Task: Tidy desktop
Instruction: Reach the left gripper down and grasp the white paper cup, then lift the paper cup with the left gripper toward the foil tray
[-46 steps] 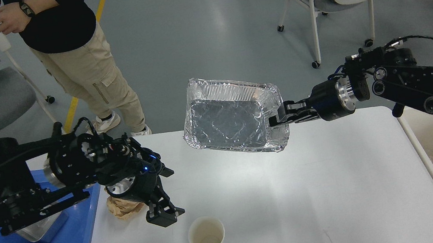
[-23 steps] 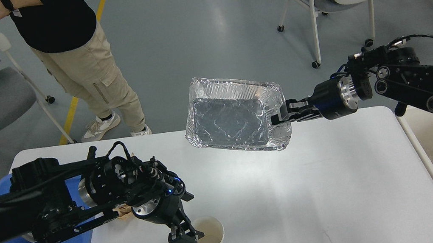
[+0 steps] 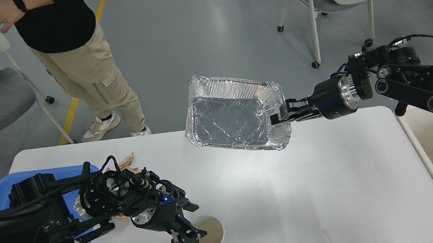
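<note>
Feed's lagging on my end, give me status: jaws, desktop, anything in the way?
Right gripper shut on foil tray, held above desktop. Left gripper at paper cup rim, grip unclear. Crumpled brown paper behind left arm.

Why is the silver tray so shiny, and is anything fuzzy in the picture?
Head view: the foil tray in the right gripper glints with room light; the desktop has a bright patch beneath it, the floor pale streaks. Everything looks sharp, though the dark left gripper hides detail.
</note>
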You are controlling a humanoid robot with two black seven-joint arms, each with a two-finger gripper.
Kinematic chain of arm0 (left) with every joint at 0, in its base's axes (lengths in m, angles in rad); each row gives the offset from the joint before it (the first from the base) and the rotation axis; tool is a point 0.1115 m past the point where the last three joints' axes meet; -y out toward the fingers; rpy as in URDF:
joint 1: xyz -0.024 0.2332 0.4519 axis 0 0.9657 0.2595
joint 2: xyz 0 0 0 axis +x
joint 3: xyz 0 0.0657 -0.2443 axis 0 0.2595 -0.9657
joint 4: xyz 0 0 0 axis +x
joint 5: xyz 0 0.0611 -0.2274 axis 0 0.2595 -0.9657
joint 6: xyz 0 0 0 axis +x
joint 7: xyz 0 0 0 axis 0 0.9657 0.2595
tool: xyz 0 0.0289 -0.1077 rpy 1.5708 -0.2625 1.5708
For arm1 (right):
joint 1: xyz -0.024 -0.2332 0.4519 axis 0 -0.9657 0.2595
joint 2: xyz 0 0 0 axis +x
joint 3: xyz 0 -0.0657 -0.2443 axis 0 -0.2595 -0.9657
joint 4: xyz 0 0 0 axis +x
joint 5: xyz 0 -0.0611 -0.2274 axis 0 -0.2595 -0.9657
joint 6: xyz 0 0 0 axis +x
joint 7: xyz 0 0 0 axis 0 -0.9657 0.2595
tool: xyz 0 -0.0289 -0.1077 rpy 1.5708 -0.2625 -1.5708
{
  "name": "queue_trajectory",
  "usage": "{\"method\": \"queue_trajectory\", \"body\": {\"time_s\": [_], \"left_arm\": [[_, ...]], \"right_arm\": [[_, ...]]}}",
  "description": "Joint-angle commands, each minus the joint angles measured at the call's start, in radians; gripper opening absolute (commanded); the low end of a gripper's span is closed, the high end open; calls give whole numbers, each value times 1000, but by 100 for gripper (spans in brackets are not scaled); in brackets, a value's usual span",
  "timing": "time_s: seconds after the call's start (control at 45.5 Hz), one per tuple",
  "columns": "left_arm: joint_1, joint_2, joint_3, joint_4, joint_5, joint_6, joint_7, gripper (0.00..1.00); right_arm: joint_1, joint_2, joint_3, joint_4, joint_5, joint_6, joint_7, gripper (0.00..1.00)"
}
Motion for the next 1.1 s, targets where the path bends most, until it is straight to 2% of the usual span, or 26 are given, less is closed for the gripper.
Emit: {"method": "queue_trajectory", "body": {"time_s": [0.0,0.088,0.176,0.747,0.9,1.076], "left_arm": [[16,0,3,14,13,4,4,22],[27,5,3,22,14,4,1,8],[31,5,4,26,16,4,-2,0],[41,28,-25,45,37,63,-10,0],[77,115,-57,11,26,84,-46,0],[163,294,-129,-84,5,109,-59,0]], "right_arm": [[-1,0,2,3,1,-1,0,0],[0,0,4,3,0,-1,0,0],[0,1,7,5,0,-5,0,0],[-11,3,4,0,0,-6,0,0],[-20,4,1,-7,0,-6,0,0],[-29,4,-5,-11,-2,-5,-2,0]]}}
